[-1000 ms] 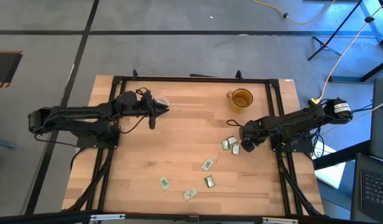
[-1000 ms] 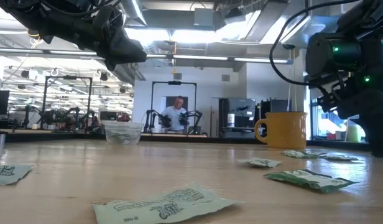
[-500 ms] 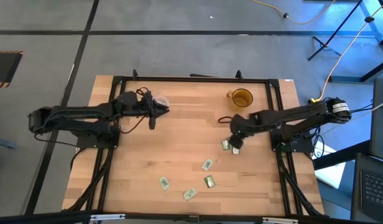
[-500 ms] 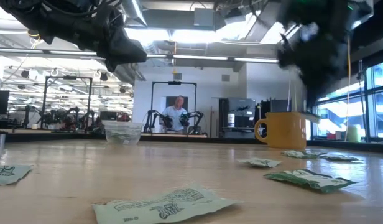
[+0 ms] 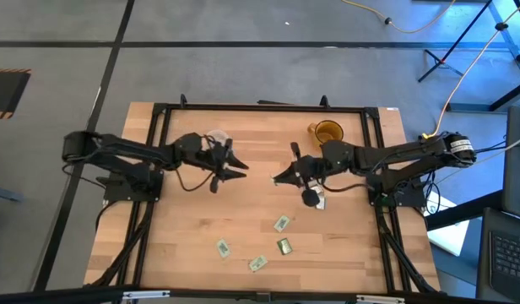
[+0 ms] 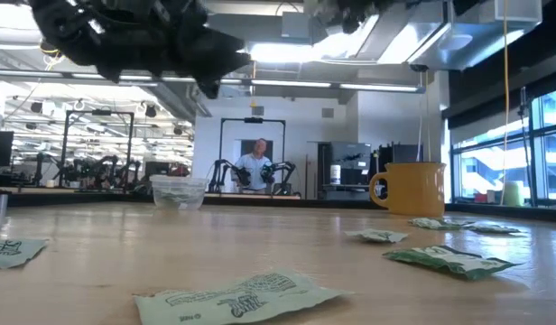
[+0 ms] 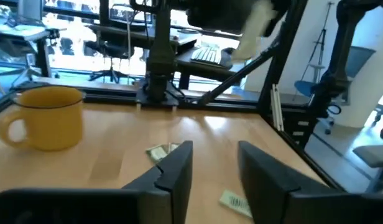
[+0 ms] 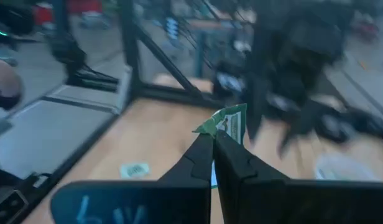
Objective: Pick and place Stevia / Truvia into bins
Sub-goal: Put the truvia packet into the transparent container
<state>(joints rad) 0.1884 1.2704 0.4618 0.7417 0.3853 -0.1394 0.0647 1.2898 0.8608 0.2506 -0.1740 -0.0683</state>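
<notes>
Several green-and-white Stevia sachets lie flat on the wooden table: one (image 5: 281,224), another (image 5: 284,246), more at the near side (image 5: 222,248), and a small heap (image 5: 317,201) under the right arm. The clear cup (image 5: 216,138) stands at the far left, and the amber mug (image 5: 327,133) at the far right. My right gripper (image 5: 281,177) hovers over the table's middle, shut on a sachet (image 8: 227,123). My left gripper (image 5: 239,169) hangs open just right of the clear cup, facing the right gripper, and holds nothing. My right gripper pinches one sachet by its end (image 8: 221,132) between the two fingertips (image 8: 204,148). The fingers lie about level and point toward the table's left. The sachet sticks out past the tips and is lifted clear of the table.
Black frame rails (image 5: 260,107) run along the table's far and side edges. In the low view, sachets (image 6: 237,298) lie close to the near edge, with the clear cup (image 6: 179,191) and the mug (image 6: 413,188) behind them. A person sits far off in the room behind.
My right gripper has risen from the sachet heap near the table's right side and swung left to the middle, carrying one sachet clear of the table. My left gripper has reached away from the clear cup toward the middle and slightly nearer, and now faces the right gripper.
</notes>
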